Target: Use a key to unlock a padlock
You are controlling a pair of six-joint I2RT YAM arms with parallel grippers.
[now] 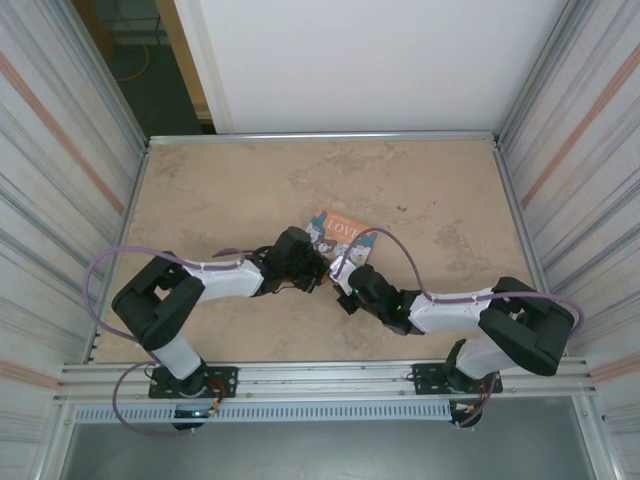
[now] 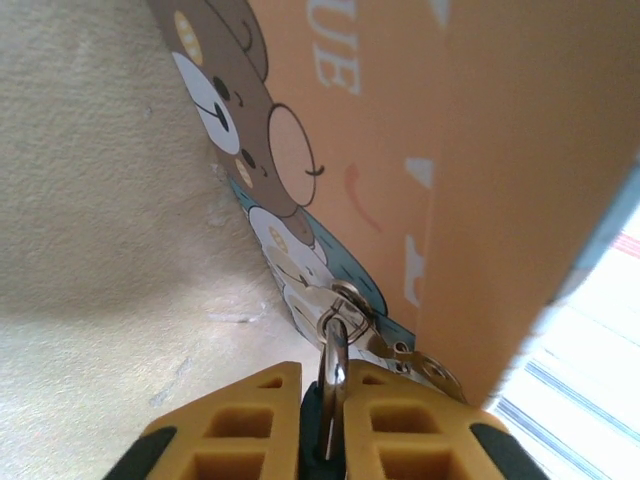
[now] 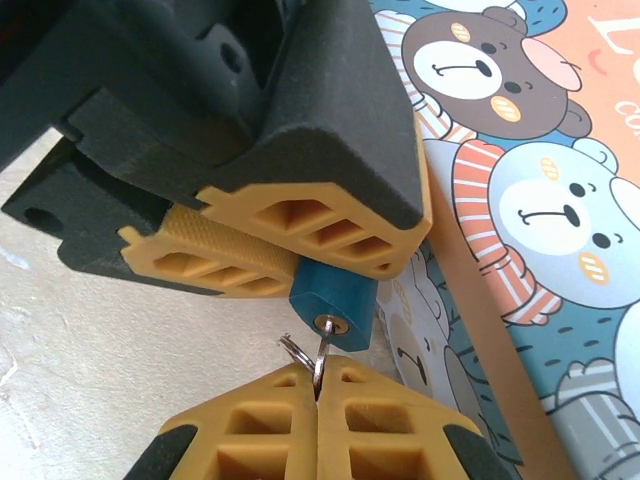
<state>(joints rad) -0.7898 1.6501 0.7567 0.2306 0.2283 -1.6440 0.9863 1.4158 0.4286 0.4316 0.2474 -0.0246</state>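
The tiny blue-teal padlock (image 3: 335,290) is between my left gripper's yellow fingers (image 3: 250,265), keyhole facing down. A silver key (image 3: 321,345) sits in that keyhole, and my right gripper (image 3: 318,385) is shut on the key, with its ring (image 3: 295,350) sticking out to the left. In the left wrist view my left gripper (image 2: 325,400) is opening around the padlock, whose silver shackle (image 2: 334,360) runs through the tin's metal hasp (image 2: 350,305). From above, the left gripper (image 1: 312,268) and right gripper (image 1: 345,290) meet at the tin's near corner.
The orange "LOVE" tin (image 1: 340,232) with bear pictures lies mid-table, right behind both grippers; its side wall (image 2: 480,150) stands close to the left fingers. Corrugated walls (image 1: 60,180) enclose the sandy table (image 1: 220,190) on both sides.
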